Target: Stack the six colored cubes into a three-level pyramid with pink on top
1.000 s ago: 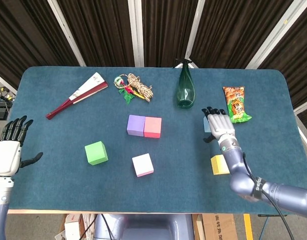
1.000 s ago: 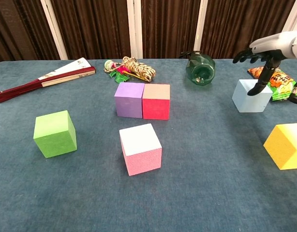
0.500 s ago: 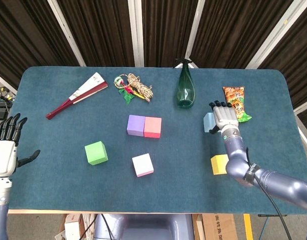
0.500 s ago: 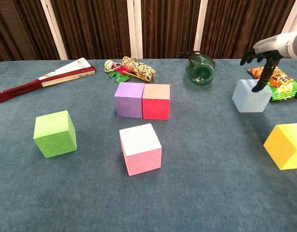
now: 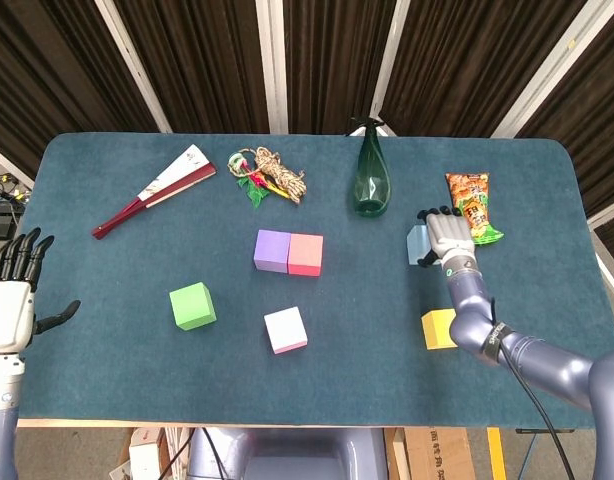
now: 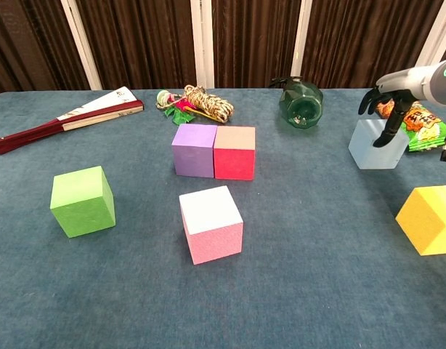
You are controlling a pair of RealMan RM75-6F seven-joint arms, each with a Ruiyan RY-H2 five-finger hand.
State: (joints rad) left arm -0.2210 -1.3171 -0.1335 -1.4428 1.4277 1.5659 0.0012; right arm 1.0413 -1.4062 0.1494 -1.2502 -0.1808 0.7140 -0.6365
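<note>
Pale metal and black fingers make up the right hand (image 6: 388, 94), which is over the light blue cube (image 6: 376, 145) near the right side of the table (image 5: 107, 290), its fingers curled down over the cube's top and far edge; whether it truly grips the cube I cannot tell. Just beyond it lies a snack packet (image 5: 472, 208), and nearer the front edge sits the yellow cube (image 5: 438, 328), apart from the blue one. Further in, a dark green glass bottle (image 5: 371, 176) lies on its side; nothing can be made out inside it. At the middle the purple cube (image 5: 272, 250) and red cube (image 5: 306, 254) stand touching side by side, with the pink cube (image 5: 286, 329) in front of them and the green cube (image 5: 192, 305) off to the left. A bundle of rope (image 5: 269, 174) and a folded fan (image 5: 155, 188) lie toward the back. Off the table's left edge the left hand (image 5: 13, 296) hangs with fingers spread, holding nothing.
</note>
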